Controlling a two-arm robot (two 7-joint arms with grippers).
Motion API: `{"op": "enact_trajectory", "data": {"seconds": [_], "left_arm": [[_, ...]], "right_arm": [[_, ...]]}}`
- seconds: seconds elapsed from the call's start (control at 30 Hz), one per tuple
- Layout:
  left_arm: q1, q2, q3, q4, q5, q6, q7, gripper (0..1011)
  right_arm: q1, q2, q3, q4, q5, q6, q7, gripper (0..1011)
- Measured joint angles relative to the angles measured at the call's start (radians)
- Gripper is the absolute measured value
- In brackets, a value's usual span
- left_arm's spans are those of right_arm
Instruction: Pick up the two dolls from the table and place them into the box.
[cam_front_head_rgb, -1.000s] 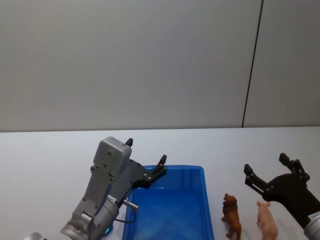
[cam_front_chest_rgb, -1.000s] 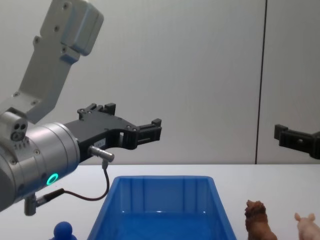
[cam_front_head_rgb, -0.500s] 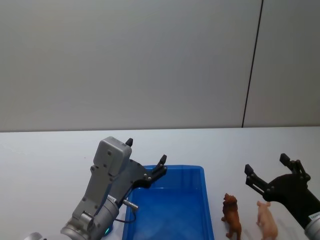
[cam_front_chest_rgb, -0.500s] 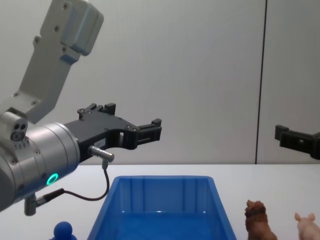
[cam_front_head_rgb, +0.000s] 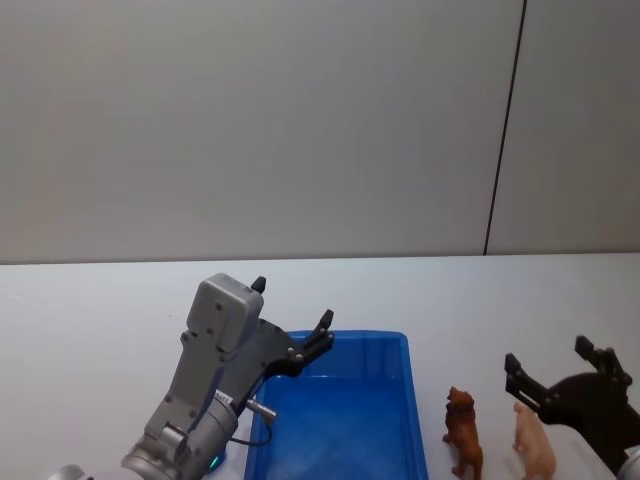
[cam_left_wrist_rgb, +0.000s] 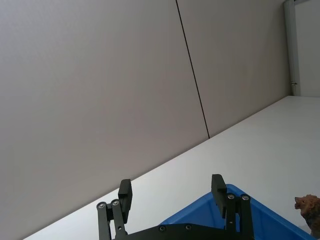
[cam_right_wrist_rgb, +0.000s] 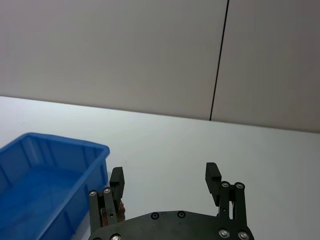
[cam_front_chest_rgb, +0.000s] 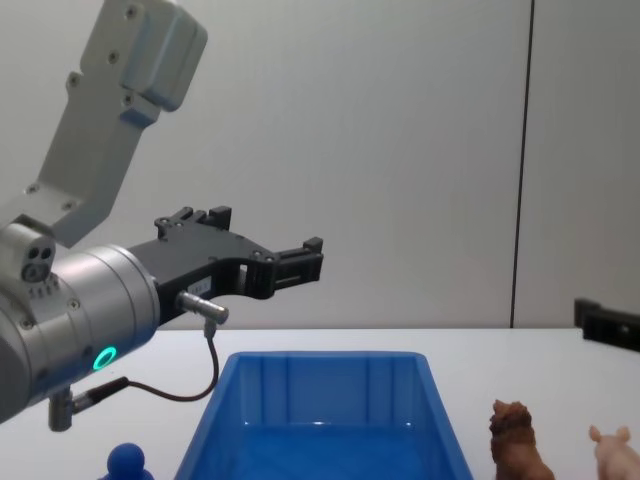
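Two dolls stand on the white table (cam_front_head_rgb: 480, 290) to the right of the box: a shaggy reddish-brown doll (cam_front_head_rgb: 463, 430) (cam_front_chest_rgb: 518, 440) and, further right, a pale pink pig (cam_front_head_rgb: 534, 443) (cam_front_chest_rgb: 618, 450). The blue box (cam_front_head_rgb: 370, 336) (cam_front_chest_rgb: 320, 357) holds nothing that I can see. My right gripper (cam_front_head_rgb: 548, 355) (cam_right_wrist_rgb: 165, 172) hangs open in the air over the pig, touching neither doll. My left gripper (cam_front_head_rgb: 292, 303) (cam_front_chest_rgb: 265, 230) (cam_left_wrist_rgb: 171, 184) is open above the box's far left corner, with nothing between its fingers.
A small dark-blue round-topped object (cam_front_chest_rgb: 128, 462) sits on the table left of the box. The box's rim (cam_right_wrist_rgb: 55, 145) lies left of the right gripper. A plain grey wall stands behind the table.
My right gripper has shifted to the right and a little lower, nearer the pig. The left arm, the box and both dolls have not moved.
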Motion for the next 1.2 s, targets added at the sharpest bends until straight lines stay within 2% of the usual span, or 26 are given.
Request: {"op": "enact_trajectory", "data": {"seconds": [0.5, 1.17, 1.2], "left_arm": [[0.0, 0.0, 0.0, 0.0, 0.0, 0.0, 0.0, 1001], [0.0, 0.0, 0.0, 0.0, 0.0, 0.0, 0.0, 1001], [0.0, 0.0, 0.0, 0.0, 0.0, 0.0, 0.0, 1001]], "right_arm": [[-0.039, -0.011, -0.008, 0.005, -0.02, 0.08, -0.072, 1001], [-0.046, -0.051, -0.033, 0.088, -0.072, 0.104, -0.089, 1001], [-0.045, -0.054, -0.034, 0.095, -0.075, 0.104, -0.088, 971]]}}
